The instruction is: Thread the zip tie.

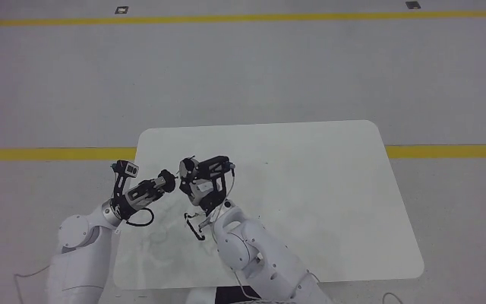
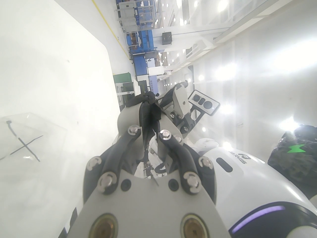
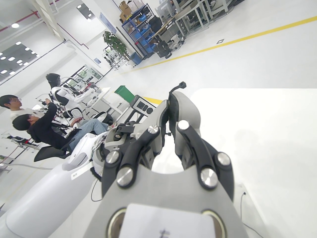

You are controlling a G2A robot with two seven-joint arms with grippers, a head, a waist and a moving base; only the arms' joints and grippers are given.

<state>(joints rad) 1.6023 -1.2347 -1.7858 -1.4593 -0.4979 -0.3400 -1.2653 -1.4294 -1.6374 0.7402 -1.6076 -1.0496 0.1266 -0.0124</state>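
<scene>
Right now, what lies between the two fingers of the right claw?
A black zip tie, pinched by the shut right claw, its head sticking out; the right wrist view shows it.

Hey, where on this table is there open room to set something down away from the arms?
Bare: the whole right half and far strip of the table, from the grippers out to its rounded edges. Crowded: the near-left part, where the left gripper and right gripper meet, with a clear tray of spare zip ties close by.

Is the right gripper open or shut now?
Shut. The right gripper has its fingers pressed together on the zip tie, whose head sticks out past them.
</scene>
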